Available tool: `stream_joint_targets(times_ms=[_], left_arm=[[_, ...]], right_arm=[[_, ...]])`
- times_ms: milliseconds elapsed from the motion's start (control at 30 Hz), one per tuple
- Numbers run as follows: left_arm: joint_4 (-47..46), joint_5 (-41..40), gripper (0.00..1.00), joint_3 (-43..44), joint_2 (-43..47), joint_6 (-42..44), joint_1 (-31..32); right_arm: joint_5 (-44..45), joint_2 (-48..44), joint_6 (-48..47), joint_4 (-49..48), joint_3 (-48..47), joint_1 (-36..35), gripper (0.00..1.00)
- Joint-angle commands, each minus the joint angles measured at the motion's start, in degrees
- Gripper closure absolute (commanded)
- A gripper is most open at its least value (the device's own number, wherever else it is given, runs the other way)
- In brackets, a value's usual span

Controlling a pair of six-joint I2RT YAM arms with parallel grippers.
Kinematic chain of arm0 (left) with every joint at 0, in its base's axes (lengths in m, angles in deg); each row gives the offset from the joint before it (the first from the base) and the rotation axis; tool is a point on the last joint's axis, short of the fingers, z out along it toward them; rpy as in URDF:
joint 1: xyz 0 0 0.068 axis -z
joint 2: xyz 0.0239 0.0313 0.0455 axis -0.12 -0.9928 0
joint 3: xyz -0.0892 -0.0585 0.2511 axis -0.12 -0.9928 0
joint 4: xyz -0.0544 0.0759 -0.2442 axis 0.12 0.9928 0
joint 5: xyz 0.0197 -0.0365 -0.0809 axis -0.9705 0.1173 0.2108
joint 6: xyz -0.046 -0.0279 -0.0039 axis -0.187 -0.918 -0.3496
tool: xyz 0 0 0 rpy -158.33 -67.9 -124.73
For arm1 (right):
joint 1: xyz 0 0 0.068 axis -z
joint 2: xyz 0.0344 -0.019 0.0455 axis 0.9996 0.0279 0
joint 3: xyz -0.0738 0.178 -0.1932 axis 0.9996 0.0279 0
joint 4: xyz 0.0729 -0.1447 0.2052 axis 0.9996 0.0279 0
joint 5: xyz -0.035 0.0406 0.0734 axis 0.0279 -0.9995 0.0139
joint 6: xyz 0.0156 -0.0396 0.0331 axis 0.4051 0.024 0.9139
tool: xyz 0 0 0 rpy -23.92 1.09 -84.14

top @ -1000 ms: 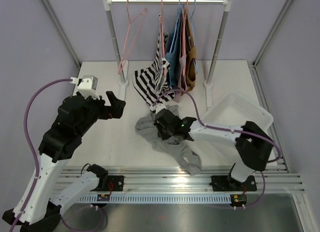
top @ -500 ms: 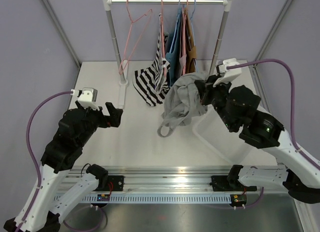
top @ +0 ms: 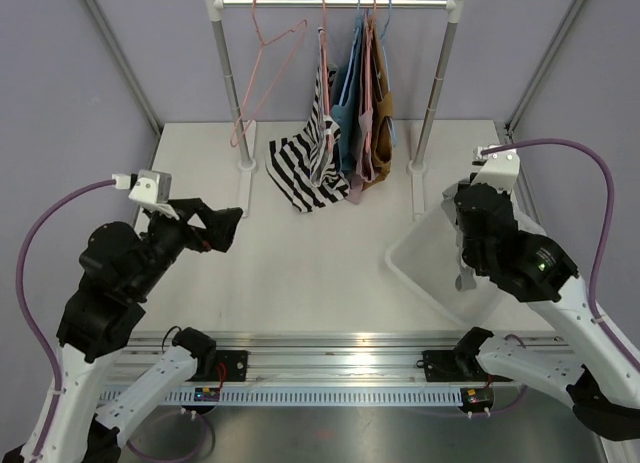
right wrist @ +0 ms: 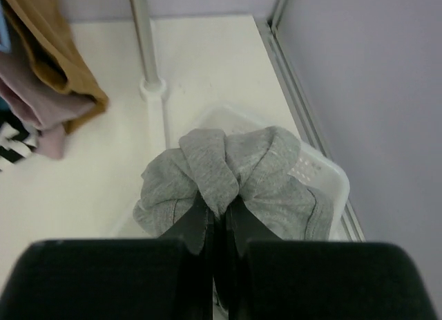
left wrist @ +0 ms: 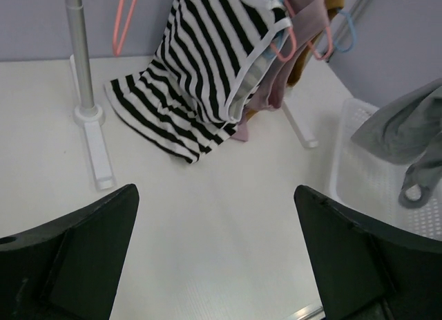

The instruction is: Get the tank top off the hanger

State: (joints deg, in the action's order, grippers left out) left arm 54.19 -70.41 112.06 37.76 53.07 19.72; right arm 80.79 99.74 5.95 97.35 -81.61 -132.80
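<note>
I judge the removal itself done. The grey tank top (right wrist: 266, 171) is off the rack and bunched in my right claw (right wrist: 219, 204), whose fingers are pinched tight on a fold of it. It hangs above the white basket (right wrist: 336, 176) at the right side of the surface (top: 300, 268).

What is left looks like the drop. I need to lower a little, keep the bundle inside the basket walls, then release. In the left wrist view a strap loop dangles low, and it could snag on the rim.

My left claw (left wrist: 217, 247) is spread wide and holds nothing, hovering over bare surface on the left.

On the rail (top: 335, 2) I see an empty pink hanger (top: 262, 68), a striped top (top: 305, 168) and more hung garments beside it. The rack's right post (top: 428, 93) stands just beside the basket, so I want to stay clear of it.
</note>
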Motion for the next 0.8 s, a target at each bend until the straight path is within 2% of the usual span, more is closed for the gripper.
stream_joint_targets(times_ms=[0,133,233,267,300,333,367,433,467,600,700,733,767], left_arm=[[-5.4,4.2,0.01,5.6,-1.9,-1.6,0.3],[-4.4,5.7,0.01,11.1,-7.2,-2.8,0.3],[-4.9,7.2,0.01,15.0,-11.8,-3.4,0.3],[-4.6,7.3,0.01,17.4,-15.1,-3.8,0.3],[-4.4,7.5,0.01,19.1,-16.9,-3.9,0.4],[-3.7,8.0,0.01,20.7,-18.7,-3.9,0.4],[-3.0,7.7,0.01,23.9,-20.9,-3.8,0.7],[-0.9,5.7,0.01,27.1,-26.8,-3.0,3.1],[-0.4,1.7,0.01,28.7,-28.5,-2.5,4.2],[0.3,-7.4,0.01,34.6,-36.7,-0.1,10.3],[0.7,-10.1,0.01,40.4,-43.3,1.6,12.1],[1.1,-10.8,0.01,43.4,-46.4,1.7,12.2],[1.2,-12.5,0.01,45.2,-47.9,1.9,12.3]], right_arm=[[-6.5,1.2,6.4,1.6,5.0,4.9,1.00],[-15.5,3.3,6.7,-2.3,8.6,12.2,1.00],[-17.7,4.9,8.8,-3.3,10.7,15.9,1.00],[-17.0,5.7,10.5,-3.3,11.6,16.7,0.91],[-16.1,6.1,11.6,-3.0,12.0,17.2,0.72],[-14.0,6.6,13.2,-2.3,12.2,17.3,0.47],[-12.5,7.2,13.9,-1.5,12.1,17.5,0.01],[-8.5,7.5,15.0,0.7,11.4,17.6,0.00],[-7.8,7.2,14.9,1.0,10.8,17.6,0.01],[-8.1,4.7,13.2,2.4,8.5,17.6,0.00],[-15.8,0.3,9.1,0.9,7.9,17.5,0.01],[-24.5,-1.1,5.9,-1.7,8.8,17.6,0.00],[-29.3,-2.8,4.9,-3.0,9.4,17.7,0.00]])
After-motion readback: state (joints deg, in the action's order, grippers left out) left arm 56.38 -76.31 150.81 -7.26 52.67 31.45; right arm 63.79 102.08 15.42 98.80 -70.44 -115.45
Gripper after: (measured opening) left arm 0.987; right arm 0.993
